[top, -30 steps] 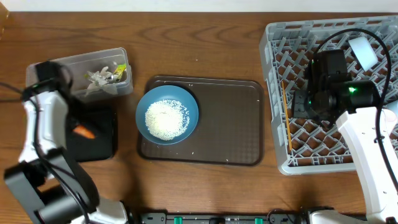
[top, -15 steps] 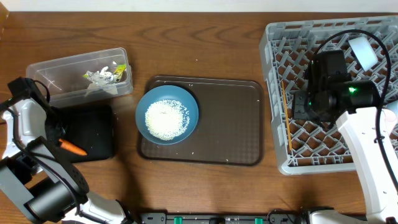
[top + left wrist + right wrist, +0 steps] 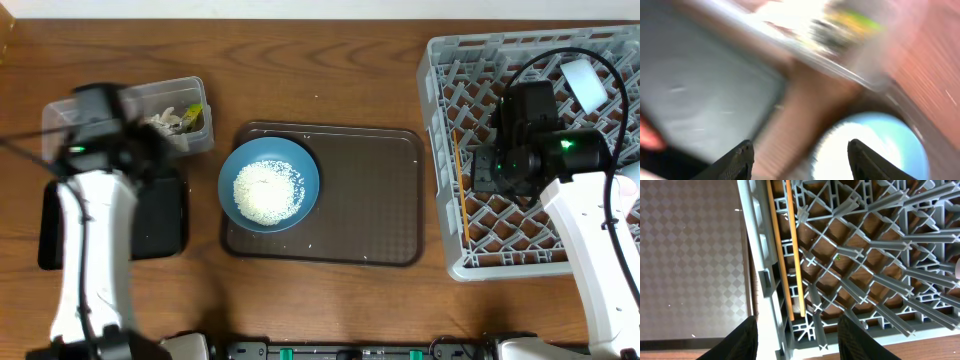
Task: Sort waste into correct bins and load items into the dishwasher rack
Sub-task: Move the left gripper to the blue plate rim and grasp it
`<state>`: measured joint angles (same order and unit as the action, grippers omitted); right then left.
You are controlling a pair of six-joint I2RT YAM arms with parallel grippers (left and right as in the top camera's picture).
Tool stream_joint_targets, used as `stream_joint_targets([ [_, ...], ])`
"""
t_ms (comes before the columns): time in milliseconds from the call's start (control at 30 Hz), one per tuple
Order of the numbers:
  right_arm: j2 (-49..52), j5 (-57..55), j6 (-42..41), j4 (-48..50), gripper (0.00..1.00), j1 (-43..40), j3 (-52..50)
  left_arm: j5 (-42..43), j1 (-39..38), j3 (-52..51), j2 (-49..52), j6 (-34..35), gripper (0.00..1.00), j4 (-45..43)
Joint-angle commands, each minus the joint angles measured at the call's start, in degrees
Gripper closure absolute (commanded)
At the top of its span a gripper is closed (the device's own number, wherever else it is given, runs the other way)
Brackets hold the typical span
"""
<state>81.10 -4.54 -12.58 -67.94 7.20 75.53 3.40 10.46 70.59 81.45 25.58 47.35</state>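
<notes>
In the blurred left wrist view my left gripper [image 3: 802, 160] is open and holds nothing. It hangs between the black tray [image 3: 705, 100] and the blue bowl [image 3: 900, 140] of white rice [image 3: 855, 150]. An orange smear at the left edge looks like the carrot [image 3: 647, 137]. From overhead the left arm [image 3: 100, 140] covers part of the clear tub [image 3: 190, 135] with wrapper scraps [image 3: 185, 115]. My right gripper [image 3: 800, 340] is open, astride the left wall of the dishwasher rack [image 3: 760, 270], beside two chopsticks [image 3: 790, 255].
The bowl [image 3: 268, 183] sits on a large dark-brown serving tray [image 3: 370, 200] mid-table. A white cup [image 3: 585, 85] lies at the back of the rack [image 3: 445, 60], and a pale cup [image 3: 630, 185] shows at its right edge.
The left jaws opened and the carrot was left lying on the black tray. The left arm then swung right, over the tub and tray. The right arm has not moved.
</notes>
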Motion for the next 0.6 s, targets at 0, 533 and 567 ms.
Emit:
stream_joint_targets([
  [0,0.1,-0.6,0.0,0.0,0.54,-0.7,0.2,0.5,-9.5,0.1,0.1,-4.0,0.39,0.7],
  [533,0.1,-0.6,0.0,-0.1,0.54,-0.7,0.2,0.5,-40.3,-0.2,17.7,-3.9,0.39,-2.4],
  [567,0.1,-0.6,0.0,-0.1,0.54,-0.7,0.2,0.5,-41.2,-0.2,18.7,-3.9,0.39,-2.9],
])
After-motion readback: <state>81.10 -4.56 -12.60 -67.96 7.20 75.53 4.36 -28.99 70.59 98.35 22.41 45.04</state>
